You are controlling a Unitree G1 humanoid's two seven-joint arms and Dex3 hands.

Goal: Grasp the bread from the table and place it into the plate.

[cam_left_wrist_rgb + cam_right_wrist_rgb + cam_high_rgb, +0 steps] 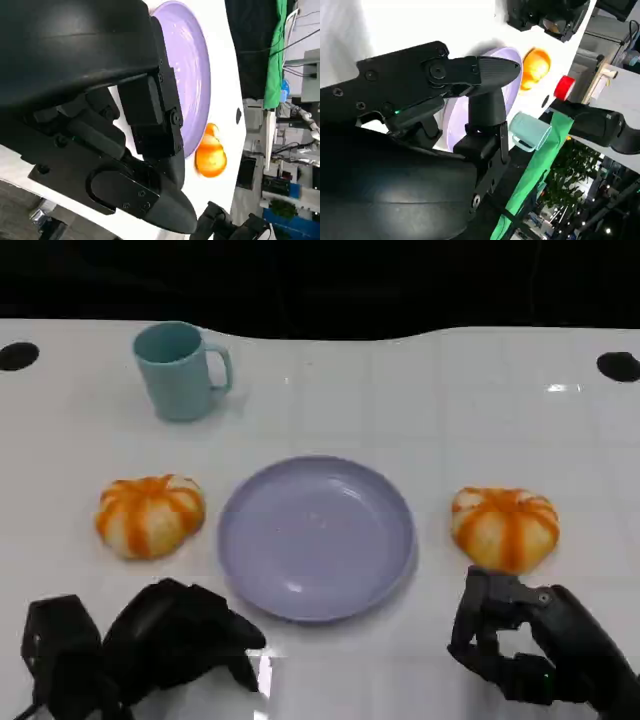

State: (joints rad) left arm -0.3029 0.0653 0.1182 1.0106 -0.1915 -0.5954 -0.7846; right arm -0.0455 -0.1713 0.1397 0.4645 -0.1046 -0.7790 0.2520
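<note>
Bread lies on the white table (420,390) in two pieces, one on each side of the plate (316,538), and neither is in it. Going from the left: a teal mug (181,370) stands upright at the far left, handle turned to the right, and nothing shows over its rim, though its inside is hard to see from this angle. Nearer, the left bread (150,514) sits just beside the plate's left rim without touching it. It is a round, domed bun, pale cream with orange stripes running from its crown down the sides, rather like a small pumpkin. In the middle, the lavender plate is round and shallow, and its glossy well holds nothing. To its right the right bread (505,527) has the same striped look and sits near the right rim, a gap of table between them.

At the near left edge the left hand (185,635) rests low over the table, its fingers curled in toward the plate's near rim, with nothing in them. At the near right the right hand (520,635) hovers just in front of the right bread, fingers bent and nearly shut, gripping nothing and not touching the bun.
</note>
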